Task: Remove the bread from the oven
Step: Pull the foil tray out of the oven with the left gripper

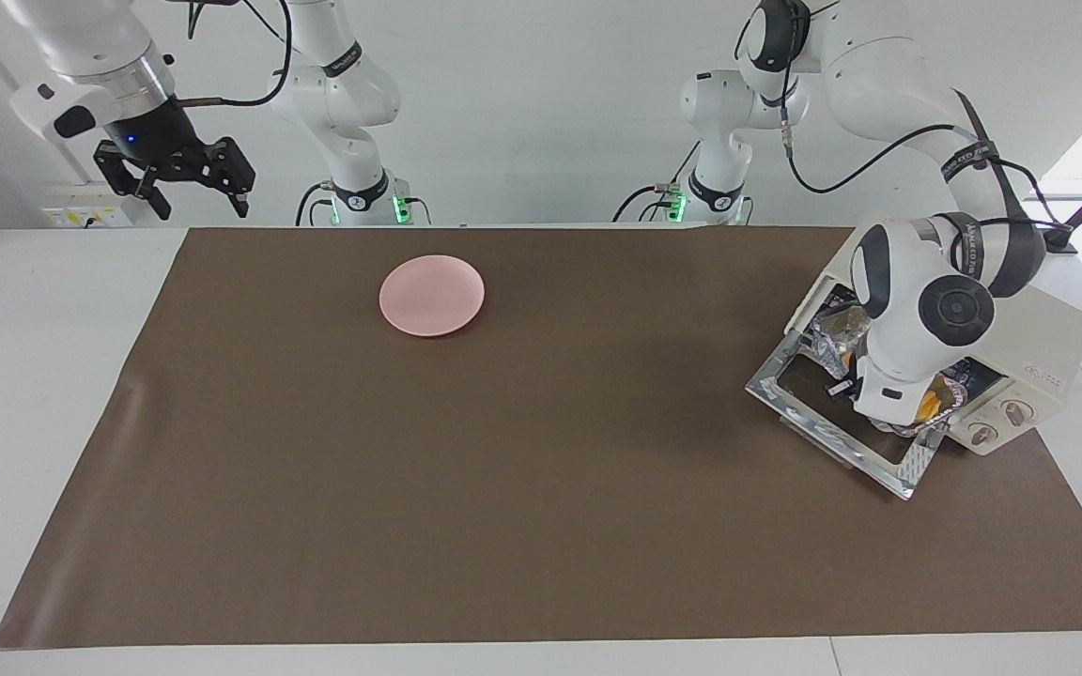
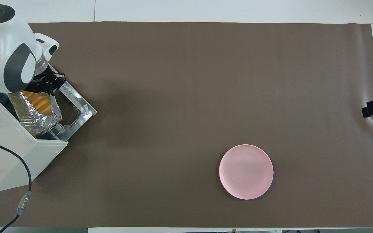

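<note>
Overhead view: brown mat (image 2: pixel 186 97) covers the table; the oven (image 2: pixel 8 155) stands open-doored at the left arm's end. Inside, the bread (image 2: pixel 39 102) lies in a foil tray (image 2: pixel 40 121). Left gripper (image 2: pixel 49 82) reaches over the bread, finger state unreadable. Right gripper (image 1: pixel 186 178) waits raised, fingers spread. Pink plate (image 2: pixel 246 171) lies well apart.

A plain brown mat (image 1: pixel 503 488) is covering the white bench (image 1: pixel 43 319). The round plate (image 2: pixel 246 171) is showing a uniform pale pink. The oven (image 2: pixel 15 155) is appearing cream-white, its door (image 1: pixel 842 432) mirror-silver. The bread (image 2: pixel 39 101) is glowing golden-yellow with crosswise ridges inside crinkled silver foil (image 2: pixel 39 118).
</note>
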You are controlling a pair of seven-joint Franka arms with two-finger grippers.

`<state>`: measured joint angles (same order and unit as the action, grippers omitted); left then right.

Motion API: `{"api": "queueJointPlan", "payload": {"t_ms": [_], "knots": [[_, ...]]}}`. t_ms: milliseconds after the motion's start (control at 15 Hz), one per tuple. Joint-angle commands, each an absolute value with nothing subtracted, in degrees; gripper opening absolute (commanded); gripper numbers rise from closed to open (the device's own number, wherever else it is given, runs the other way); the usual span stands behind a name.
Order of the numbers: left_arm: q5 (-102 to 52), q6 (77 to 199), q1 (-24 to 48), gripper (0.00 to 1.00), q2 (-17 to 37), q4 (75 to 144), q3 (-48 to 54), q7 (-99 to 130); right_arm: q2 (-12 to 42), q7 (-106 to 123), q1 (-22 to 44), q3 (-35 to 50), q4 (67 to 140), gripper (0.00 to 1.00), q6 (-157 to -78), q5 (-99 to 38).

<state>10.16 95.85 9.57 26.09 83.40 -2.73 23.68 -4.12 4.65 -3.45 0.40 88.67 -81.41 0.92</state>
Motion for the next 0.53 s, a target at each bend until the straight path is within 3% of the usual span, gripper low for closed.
{"api": "queueJointPlan", "payload": {"t_ms": [0, 133, 467], "knots": [[6.5, 91.2, 13.3, 0.0, 31.2, 72.7, -3.5, 25.4, -5.3, 5.7, -4.7, 0.9, 89.9, 1.0, -81.3, -0.2], [5.5, 90.1, 16.9, 0.0, 33.4, 68.0, -3.5, 28.9, -5.3, 5.8, -4.7, 0.9, 89.9, 1.0, -81.2, -0.2], [2.5, 90.9, 29.6, 0.0, 33.8, 67.9, -3.4, 30.0, -5.3, 5.7, -4.9, 0.9, 89.9, 1.0, -81.2, -0.2]]}}
